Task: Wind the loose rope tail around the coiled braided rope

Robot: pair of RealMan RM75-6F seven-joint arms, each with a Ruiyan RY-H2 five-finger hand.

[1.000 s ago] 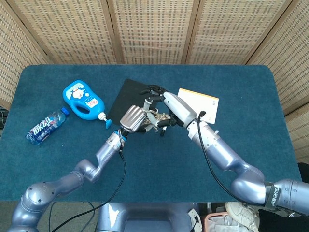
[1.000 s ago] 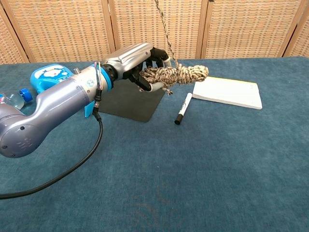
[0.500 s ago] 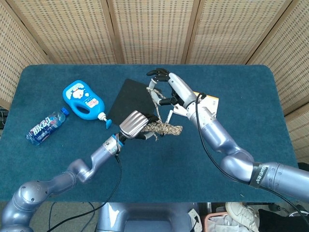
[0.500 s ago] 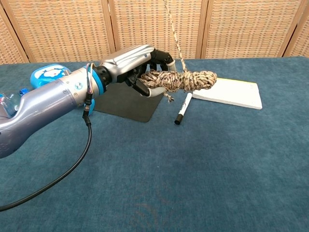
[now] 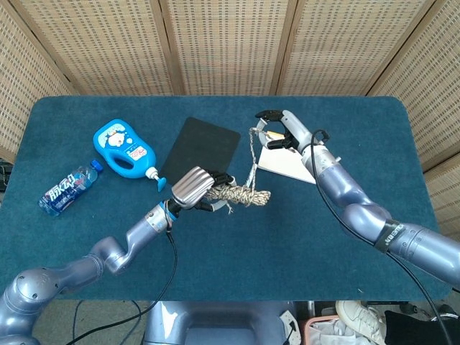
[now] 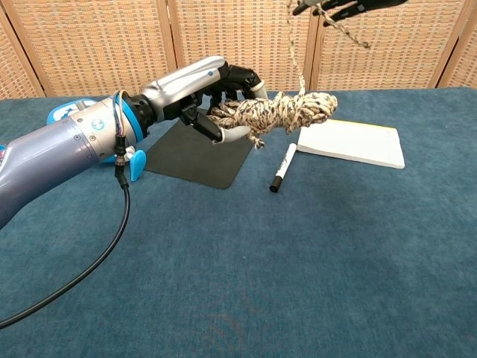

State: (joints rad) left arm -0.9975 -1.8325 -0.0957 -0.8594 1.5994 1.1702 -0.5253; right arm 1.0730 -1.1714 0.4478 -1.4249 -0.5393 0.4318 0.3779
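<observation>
My left hand (image 5: 195, 187) (image 6: 212, 89) grips one end of the coiled braided rope (image 5: 241, 195) (image 6: 279, 112) and holds it level above the table. The loose tail (image 5: 251, 154) (image 6: 296, 52) rises taut from the coil to my right hand (image 5: 279, 129) (image 6: 339, 7), which pinches it high above the white notepad. In the chest view only the right hand's fingertips show at the top edge.
A black mat (image 5: 201, 147) (image 6: 201, 156) lies under and behind the left hand. A white notepad (image 5: 291, 162) (image 6: 350, 142) lies to the right of the coil, and a black-capped marker lies below the coil. A blue detergent bottle (image 5: 123, 147) and a water bottle (image 5: 68, 188) lie at the left.
My right hand has moved right and away from the coil, drawing the tail out taut. The left hand has shifted slightly left with the coil.
</observation>
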